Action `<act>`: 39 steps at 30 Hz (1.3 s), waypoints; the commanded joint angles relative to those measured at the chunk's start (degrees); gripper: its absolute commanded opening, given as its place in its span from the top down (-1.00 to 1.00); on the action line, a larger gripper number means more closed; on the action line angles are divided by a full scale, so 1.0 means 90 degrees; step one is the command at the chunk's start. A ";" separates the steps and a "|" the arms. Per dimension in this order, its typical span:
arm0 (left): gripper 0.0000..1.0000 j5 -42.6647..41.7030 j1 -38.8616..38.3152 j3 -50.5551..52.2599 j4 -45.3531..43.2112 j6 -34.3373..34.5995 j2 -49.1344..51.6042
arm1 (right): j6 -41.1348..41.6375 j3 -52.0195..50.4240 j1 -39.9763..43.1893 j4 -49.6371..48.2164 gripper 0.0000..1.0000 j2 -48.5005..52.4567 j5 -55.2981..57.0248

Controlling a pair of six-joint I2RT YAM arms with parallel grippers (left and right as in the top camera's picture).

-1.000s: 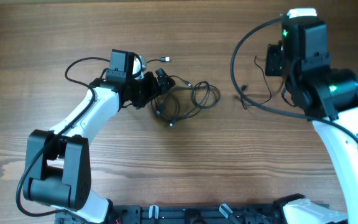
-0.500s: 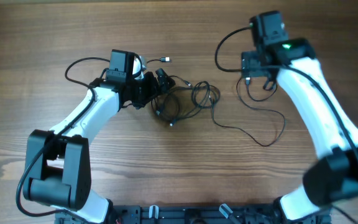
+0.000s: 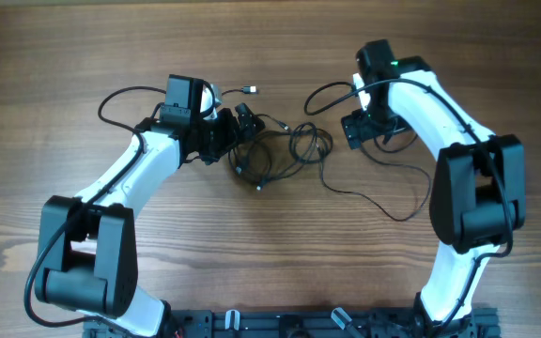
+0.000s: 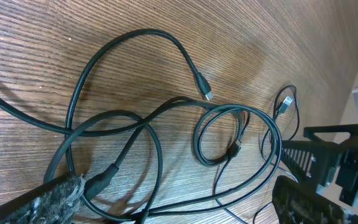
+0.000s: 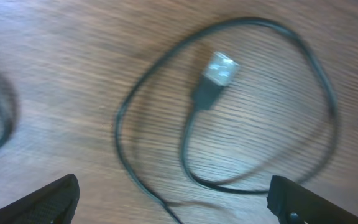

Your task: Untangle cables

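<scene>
- table (image 3: 45,56): brown wood grain; everything rests on it
- left arm (image 3: 125,178): white and black; reaches from the near left corner up and in toward the middle
- right arm (image 3: 463,122): rises along the right side; curls back toward the middle
- left gripper (image 3: 239,125): at the left edge of the tangle; wrist view shows its fingers (image 4: 61,190) spread wide; strands lie on the wood between them; one plug body sits just beside the fuzzy-tipped finger; nothing looks clamped
- right gripper (image 5: 176,205): just right of the tangle; its fingers sit at both lower corners of the wrist view, wide apart, holding nothing
- cables: thin and black; most are in a tangle (image 3: 294,141) of overlapping loops at the table's middle, between the two grippers; one small coil (image 4: 199,140) lies inside it
- loose cable (image 3: 383,205): starts at the tangle's right edge; runs toward the near right; curves back up under the right gripper; lies flat; a blurred loop of it (image 5: 120,124) shows in the right wrist view
- silver plug (image 5: 219,70): inside that loop, on the wood
- small plug (image 4: 207,94): end of a long arc, clear of the coil
- white plug (image 3: 250,90): just beyond the left gripper
</scene>
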State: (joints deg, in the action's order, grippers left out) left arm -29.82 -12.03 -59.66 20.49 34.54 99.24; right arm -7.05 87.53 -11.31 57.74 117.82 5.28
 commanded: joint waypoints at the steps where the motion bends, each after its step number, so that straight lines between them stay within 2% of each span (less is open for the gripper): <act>1: -1.00 0.0017 -0.0019 -0.0039 -0.0007 -0.0126 0.0049 | -0.0534 0.0015 0.0257 0.0216 -0.99 0.0068 -0.1333; 4: -1.00 0.0017 -0.0019 -0.0039 -0.0007 -0.0126 0.0049 | -0.0646 0.0015 0.0328 0.0828 -0.99 -0.0107 -0.1977; 7: -1.00 0.0017 -0.0019 -0.0039 -0.0007 -0.0126 0.0049 | -0.1290 0.0015 0.0301 0.1236 -0.87 -0.0379 -0.2769; 10: -1.00 0.0017 -0.0019 -0.0039 -0.0007 -0.0126 0.0049 | -0.1914 0.0012 0.0262 0.1537 -0.87 -0.0639 -0.3468; 17: -1.00 0.0017 -0.0019 -0.0039 -0.0007 -0.0126 0.0049 | -0.2055 -0.0425 0.0146 0.1659 -0.88 -0.0685 -0.3262; 22: -1.00 0.0017 -0.0019 -0.0039 -0.0007 -0.0126 0.0049 | -0.2232 -0.1185 -0.0078 0.1404 -0.88 -0.0685 -0.3735; 25: -1.00 0.0017 -0.0019 -0.0039 -0.0010 -0.0126 0.0049 | -0.2195 -0.1338 -0.0342 0.1404 -0.81 -0.0685 -0.3818; 28: -1.00 0.0017 -0.0019 -0.0039 -0.0007 -0.0126 0.0049 | -0.2203 -0.1350 -0.0636 0.1498 -0.38 -0.0685 -0.3767; 29: -1.00 0.0017 -0.0019 -0.0039 -0.0007 -0.0126 0.0049 | -0.2195 -0.1362 -0.0716 0.1528 -0.29 -0.0685 -0.3694; 39: -1.00 0.0017 -0.0019 -0.0039 -0.0007 -0.0126 0.0049 | -0.0682 -0.1367 -0.0903 0.1450 -0.25 -0.0685 -0.1923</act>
State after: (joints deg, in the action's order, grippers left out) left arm -29.82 -12.03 -59.66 20.45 34.54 99.24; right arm -19.22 75.66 -19.46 70.87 112.16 -18.92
